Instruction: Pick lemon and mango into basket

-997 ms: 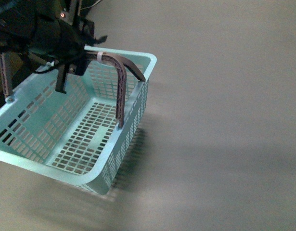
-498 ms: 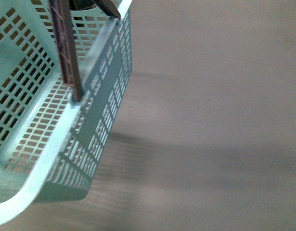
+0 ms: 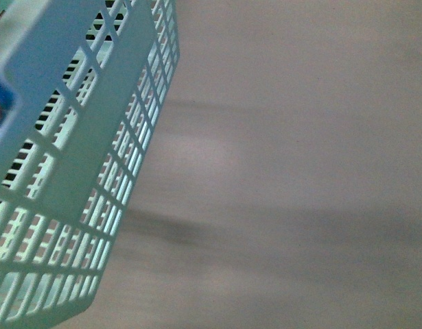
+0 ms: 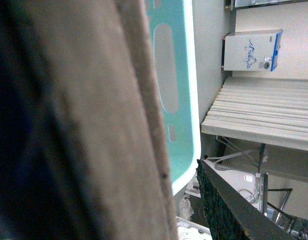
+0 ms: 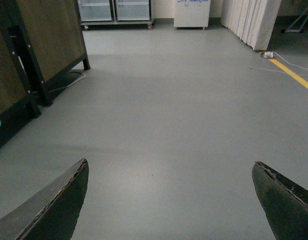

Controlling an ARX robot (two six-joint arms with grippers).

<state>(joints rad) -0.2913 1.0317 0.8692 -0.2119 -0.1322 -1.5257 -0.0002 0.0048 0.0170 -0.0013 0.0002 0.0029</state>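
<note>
Grey floor (image 3: 300, 137) is showing behind the basket (image 3: 94, 137), hanging tilted at the front camera. Right hand (image 5: 170, 175) is gaping empty; left hand (image 4: 118, 190) grip, can't tell. Probably light, stiff plastic, best grabbed by its brown handle (image 4: 103, 75).

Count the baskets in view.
1. The turquoise basket fills the left of the front view, close to the camera; the left wrist view shows its edge too. Others could sit outside the frames.

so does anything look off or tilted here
Yes: the pale turquoise slotted plastic basket is sharply askew. Its lattice wall slants across the front view right up against the camera rather than standing level. No fruit shows in any view. The right tool is open over bare grey floor.
</note>
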